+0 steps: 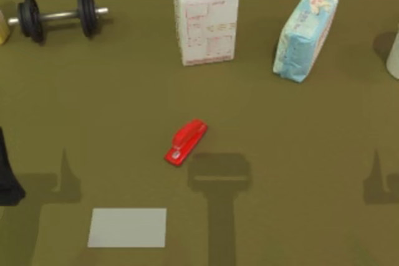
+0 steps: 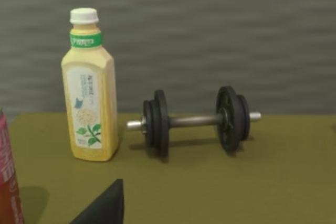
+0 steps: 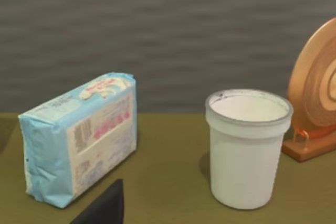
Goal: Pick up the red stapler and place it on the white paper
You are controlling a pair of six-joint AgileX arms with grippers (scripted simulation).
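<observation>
The red stapler [image 1: 186, 142] lies near the table's middle, slanted, with its silver mark at the near-left end. The white paper [image 1: 128, 227] lies flat near the front edge, left of and nearer than the stapler. My left gripper [image 1: 7, 179] shows as a dark shape at the left edge, far from both. In the left wrist view only one dark finger [image 2: 107, 208] appears, with nothing against its inner face. My right gripper is out of the top view. Its wrist view shows one dark finger [image 3: 107, 208], also bare. Neither wrist view shows the stapler or the paper.
Along the back stand a dumbbell [image 1: 59, 15], a tall white carton with red print [image 1: 206, 17] and a blue packet [image 1: 307, 32]. A yellow bottle [image 2: 90, 87] and a red can [image 2: 8, 182] are at far left. A white cup [image 3: 248, 145] and a copper disc [image 3: 315, 93] are at far right.
</observation>
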